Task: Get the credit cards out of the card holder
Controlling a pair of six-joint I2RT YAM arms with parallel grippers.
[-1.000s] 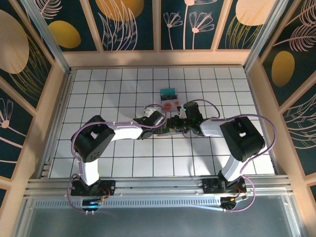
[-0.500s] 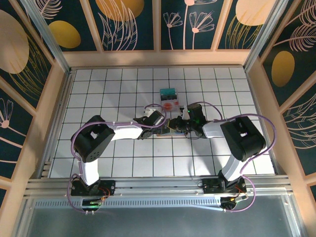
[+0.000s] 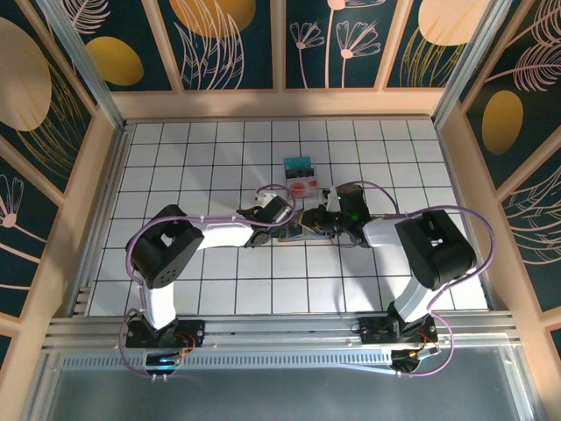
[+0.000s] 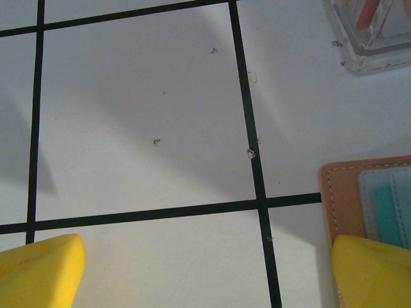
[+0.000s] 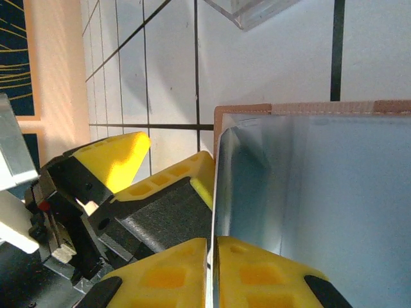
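Note:
The tan card holder [image 3: 301, 228] lies mid-table between both grippers. In the left wrist view its tan stitched corner [image 4: 340, 192] shows a teal credit card [image 4: 387, 215] in a blue-grey pocket. My left gripper [image 4: 205, 276] is open wide, its right finger [image 4: 372, 269] resting on the holder's edge. My right gripper [image 5: 212, 273] is shut on the thin edge of the holder's blue-grey flap [image 5: 321, 192], which stands raised. A clear plastic case stands on the table beyond, with teal, black and red things in it.
The clear case with red in it [image 4: 376, 29] sits just past the holder. White tiled floor [image 3: 210, 167] spreads around, ringed by wooden walls [image 3: 280, 103]. The left gripper's yellow fingers [image 5: 119, 154] sit close beside the raised flap.
The right arm's wrist has drifted slightly to the right. The left arm and the holder have stayed in place.

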